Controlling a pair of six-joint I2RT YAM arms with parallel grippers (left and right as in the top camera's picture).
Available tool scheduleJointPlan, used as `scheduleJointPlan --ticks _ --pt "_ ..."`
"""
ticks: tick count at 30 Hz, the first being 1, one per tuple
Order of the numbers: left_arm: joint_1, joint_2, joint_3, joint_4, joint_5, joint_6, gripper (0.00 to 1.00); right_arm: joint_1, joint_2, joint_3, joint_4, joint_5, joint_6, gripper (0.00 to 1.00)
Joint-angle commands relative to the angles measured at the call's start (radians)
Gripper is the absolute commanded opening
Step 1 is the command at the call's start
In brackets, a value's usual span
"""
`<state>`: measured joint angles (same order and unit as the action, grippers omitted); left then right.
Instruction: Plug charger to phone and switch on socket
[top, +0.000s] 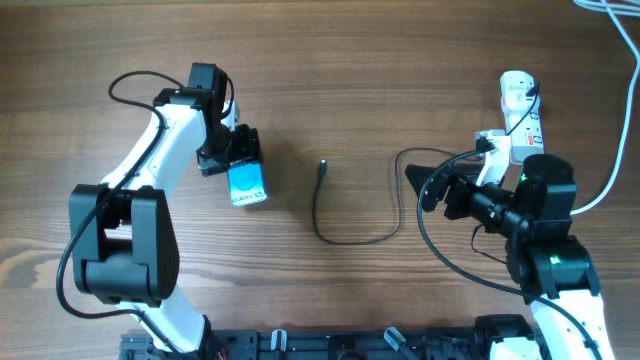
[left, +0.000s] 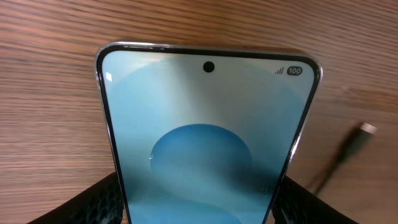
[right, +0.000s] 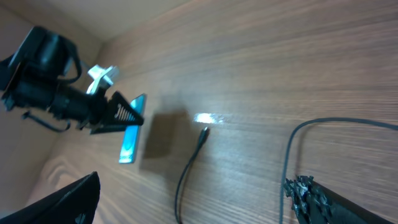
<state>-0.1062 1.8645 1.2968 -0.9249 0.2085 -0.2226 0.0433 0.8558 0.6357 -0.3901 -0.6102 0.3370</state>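
The phone (top: 248, 186), white-rimmed with a turquoise screen, is clamped by its long edges in my left gripper (top: 240, 165). In the left wrist view the phone (left: 208, 124) fills the frame, and the black fingers (left: 93, 199) press its two sides. The charger (top: 330, 235) lies in a loop on the table, its connector tip (top: 322, 166) to the right of the phone and apart from it. My right gripper (top: 425, 187) stands open near the cable's right bend, holding nothing; the charger (right: 183, 183) runs beneath its gap. The socket (top: 520, 110) lies at the back right.
A thick white cord (top: 620, 110) runs from the socket along the table's right edge. Black arm cables (top: 450, 260) loop beside the right arm. Bare wooden table (top: 350, 60) spreads between the two arms.
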Motion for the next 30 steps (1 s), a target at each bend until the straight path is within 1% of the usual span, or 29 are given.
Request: scheduleJointPlan --ticks 1,5,9,13,17,18,19,23,27,30 --pt "0.004 -0.030 -0.001 -0.007 0.188 0.009 0.73 0.004 0.070 0.024 -0.002 -0.132 -0.011 0.97" --pt "0.003 -0.030 -0.001 -0.010 0.275 0.008 0.71 0.045 0.188 0.024 0.012 -0.226 -0.008 0.88" --pt "0.002 -0.030 -0.001 -0.022 0.290 0.005 0.70 0.149 0.314 0.024 0.066 -0.219 0.000 0.87" --pt "-0.011 -0.030 -0.001 -0.050 0.298 0.005 0.70 0.290 0.449 0.024 0.212 -0.219 0.069 0.86" --pt "-0.039 -0.030 -0.001 -0.062 0.297 -0.011 0.70 0.409 0.544 0.024 0.367 -0.218 0.120 0.86" --pt "-0.055 -0.030 -0.001 -0.062 0.297 -0.022 0.70 0.457 0.578 0.027 0.425 -0.188 0.148 0.87" --pt "-0.066 -0.030 -0.001 -0.061 0.297 -0.022 0.70 0.480 0.595 0.029 0.447 -0.163 0.171 0.87" --pt "-0.117 -0.030 -0.001 -0.060 0.297 -0.022 0.71 0.537 0.645 0.052 0.464 -0.104 0.193 0.87" --pt "-0.168 -0.030 -0.001 -0.060 0.299 -0.026 0.71 0.548 0.653 0.054 0.486 -0.092 0.224 0.87" --pt "-0.192 -0.035 0.000 -0.060 0.359 -0.025 0.71 0.549 0.653 0.054 0.509 -0.075 0.264 0.86"
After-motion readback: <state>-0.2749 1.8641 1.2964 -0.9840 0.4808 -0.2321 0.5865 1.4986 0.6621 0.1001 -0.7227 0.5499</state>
